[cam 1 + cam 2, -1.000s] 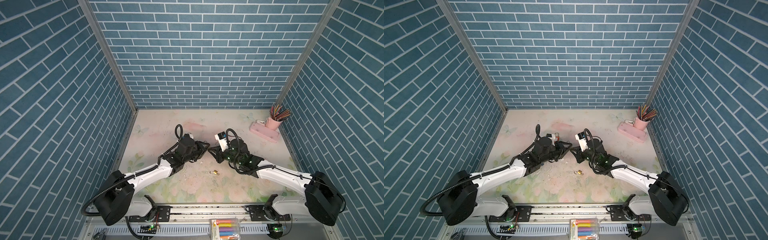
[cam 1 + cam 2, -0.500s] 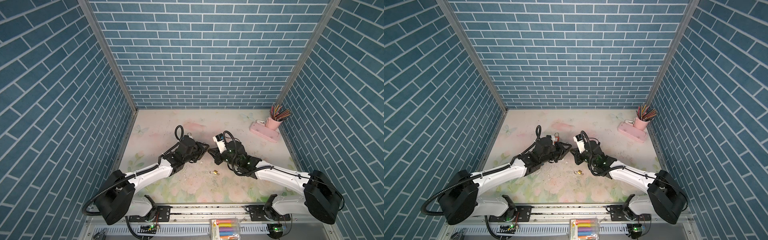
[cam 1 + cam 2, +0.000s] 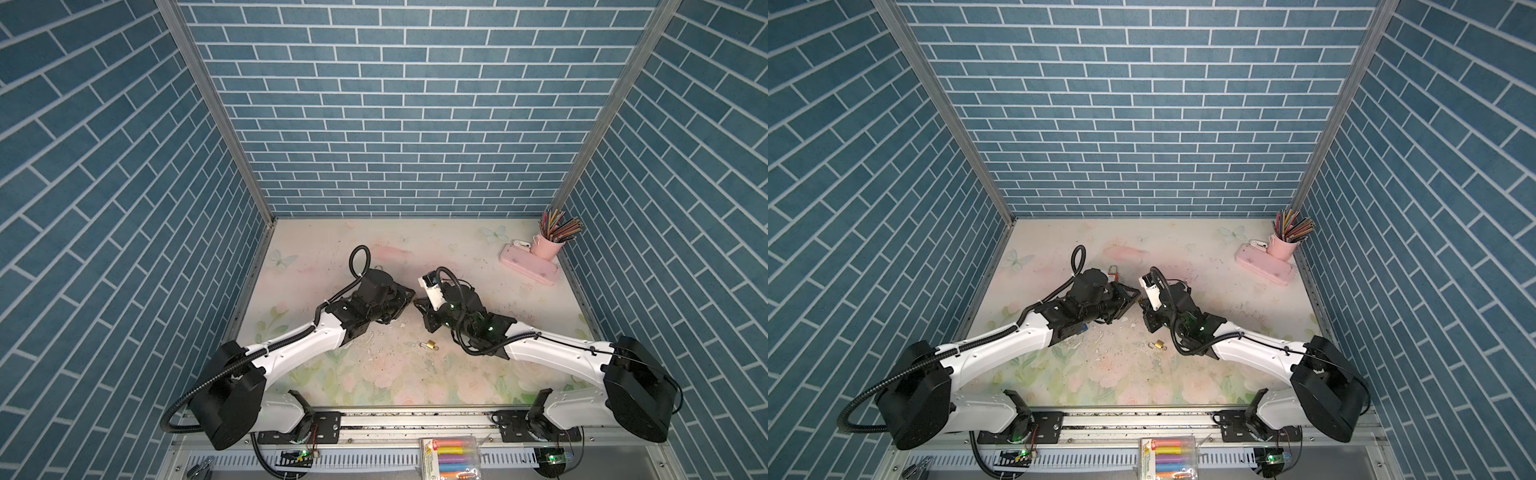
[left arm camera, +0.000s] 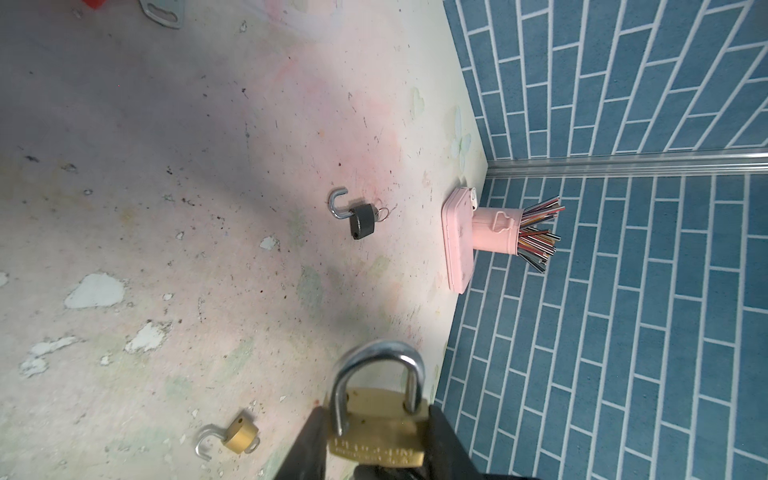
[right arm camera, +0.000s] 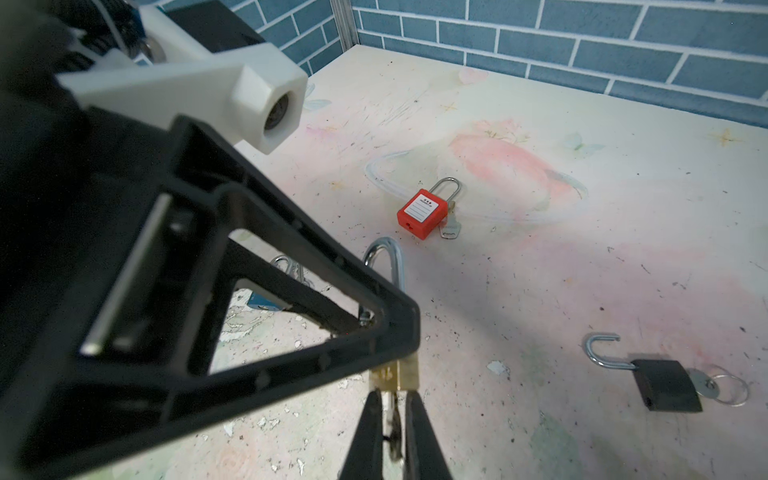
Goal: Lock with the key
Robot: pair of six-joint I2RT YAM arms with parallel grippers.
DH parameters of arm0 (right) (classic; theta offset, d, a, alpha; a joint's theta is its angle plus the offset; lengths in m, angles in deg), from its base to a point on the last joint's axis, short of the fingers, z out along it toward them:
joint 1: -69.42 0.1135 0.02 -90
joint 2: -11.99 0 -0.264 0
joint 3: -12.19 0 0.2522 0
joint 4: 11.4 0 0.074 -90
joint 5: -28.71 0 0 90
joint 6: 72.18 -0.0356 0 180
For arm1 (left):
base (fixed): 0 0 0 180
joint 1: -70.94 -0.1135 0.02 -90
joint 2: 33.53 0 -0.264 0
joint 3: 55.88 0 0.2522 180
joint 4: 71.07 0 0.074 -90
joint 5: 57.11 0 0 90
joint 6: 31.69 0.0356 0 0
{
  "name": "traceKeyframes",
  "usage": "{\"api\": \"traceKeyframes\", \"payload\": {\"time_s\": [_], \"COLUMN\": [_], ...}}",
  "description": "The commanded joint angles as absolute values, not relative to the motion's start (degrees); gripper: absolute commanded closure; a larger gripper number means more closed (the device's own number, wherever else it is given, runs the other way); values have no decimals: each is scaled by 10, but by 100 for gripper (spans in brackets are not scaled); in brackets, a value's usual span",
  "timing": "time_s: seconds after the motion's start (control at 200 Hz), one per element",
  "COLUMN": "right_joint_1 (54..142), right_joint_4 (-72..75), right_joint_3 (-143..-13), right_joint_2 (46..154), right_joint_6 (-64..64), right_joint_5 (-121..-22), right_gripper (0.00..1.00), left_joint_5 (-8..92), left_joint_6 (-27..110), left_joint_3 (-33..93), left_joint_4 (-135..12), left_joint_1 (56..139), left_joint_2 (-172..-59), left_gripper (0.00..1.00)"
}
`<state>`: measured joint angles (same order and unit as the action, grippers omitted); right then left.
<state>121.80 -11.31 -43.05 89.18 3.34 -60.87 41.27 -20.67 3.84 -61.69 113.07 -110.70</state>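
Your left gripper (image 4: 376, 438) clamped on the brass padlock (image 4: 378, 411) with its steel shackle, your right gripper (image 5: 392, 399) pinched together on the small silver key (image 5: 392, 432) at that padlock's base, both mid-table, well apart from the pink pencil cup (image 3: 548, 248).

**Brass padlock and key meet above mid-table**

The brass padlock (image 4: 376, 436) has a squat gold body with stamped lettering on its face and a silver shackle arching over it. It is clamped by its sides in the left gripper (image 4: 376, 419), clear of the surface near the middle of the table, with its bottom end turned to the right. The key (image 5: 390, 409) is small and silvery and hangs on a thin ring. It is pinched in the right gripper (image 5: 392, 397), and its blade seems to sit in the keyway.
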Motion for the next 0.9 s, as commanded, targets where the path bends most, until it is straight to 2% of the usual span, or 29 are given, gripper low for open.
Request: {"api": "traceKeyframes", "payload": {"time_s": [0.0, 0.22, 0.57, 0.895], "right_joint_1": [1197, 1150, 1085, 1074], "right_joint_4": [-85, -131, -296, -419], "right_joint_3": [-436, -421, -360, -356], "right_joint_2": [880, 862, 836, 866], "right_joint_6": [25, -59, -190, -270], "right_joint_5": [-670, -849, -958, -1070], "right_gripper": [100, 100, 100, 100], "left_joint_5": [392, 392, 416, 477], "left_joint_6": [-148, -89, -105, -92], "left_joint_3": [22, 1, -36, -27], "left_joint_4": [-714, -808, -949, -1033], "left_joint_1": [1125, 1117, 1111, 1111], "left_joint_2": [-1089, -1089, -1080, -1089], "left_gripper": [100, 100, 100, 100]}}
